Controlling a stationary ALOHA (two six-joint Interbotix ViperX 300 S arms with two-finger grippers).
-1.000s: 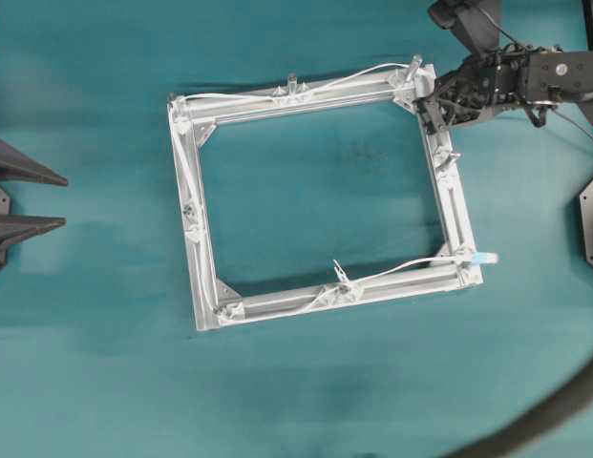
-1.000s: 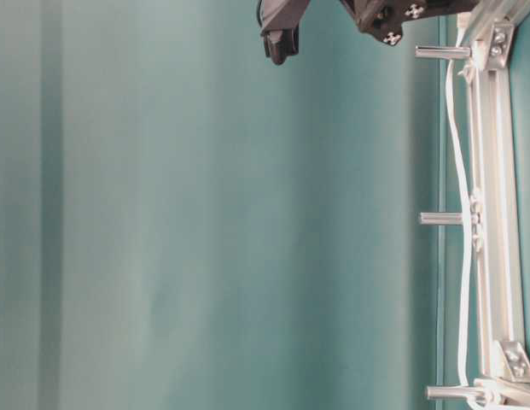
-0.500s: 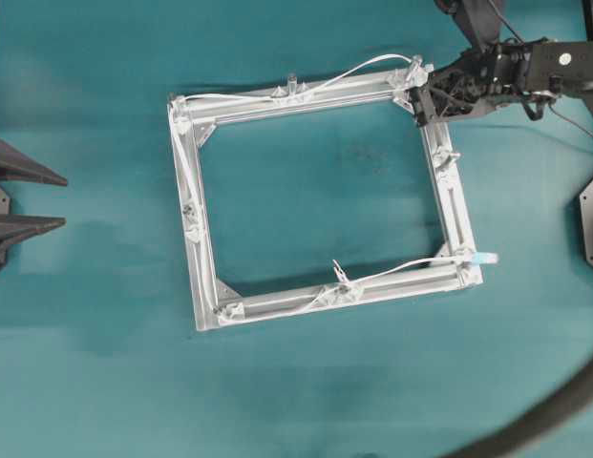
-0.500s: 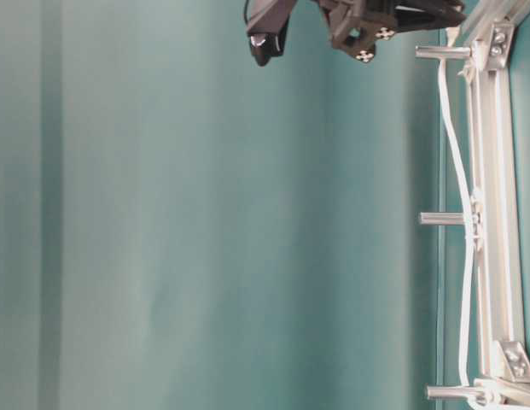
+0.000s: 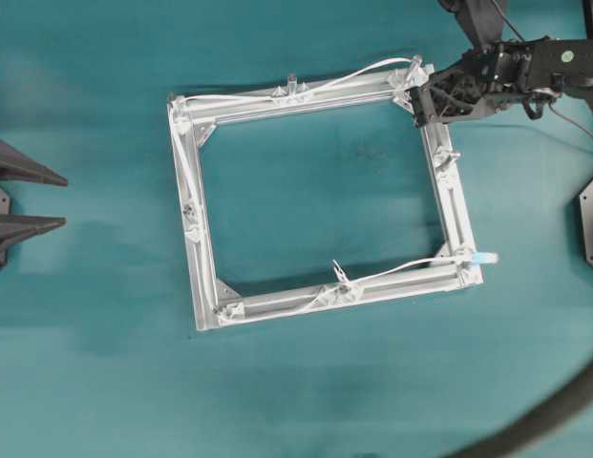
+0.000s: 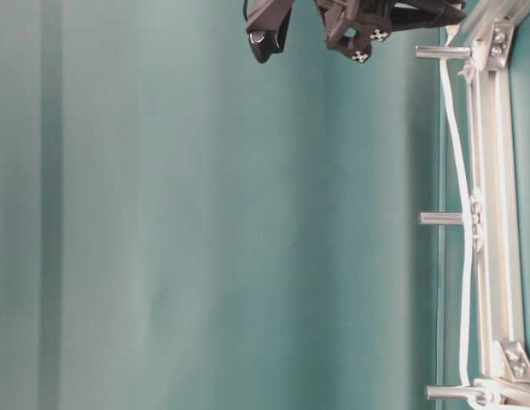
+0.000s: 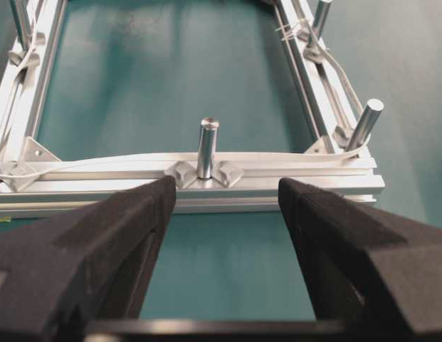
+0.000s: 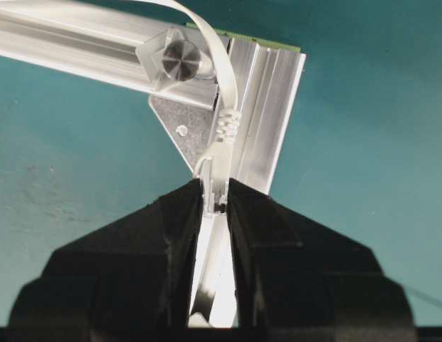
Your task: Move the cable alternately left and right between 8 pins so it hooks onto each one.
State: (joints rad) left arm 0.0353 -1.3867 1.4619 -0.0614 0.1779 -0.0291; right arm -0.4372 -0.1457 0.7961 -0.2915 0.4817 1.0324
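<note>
Brushed silver aluminium frame [image 5: 196, 258], grooved along its rails, satin with soft highlights. Polished metal pins [image 7: 206, 147], smooth cylinders with bright machined tops, seated on cast-looking bracket bases (duller than the pins themselves). Flat white cable [image 8: 222, 85], smooth plastic sheath with a faint sheen, ending in a ribbed moulded collar and a clear plastic connector. Matt black fingers [image 7: 114, 242] on the left gripper [image 7: 226, 214], fine grainy texture like foam or rubber padding. Same dull black on the right gripper [image 8: 216, 208]. Teal table covering [image 5: 306, 382], matt and cloth-like, slightly mottled, with faint scuffs. Thick dark hose [image 5: 535, 425], smooth, low gloss.
</note>
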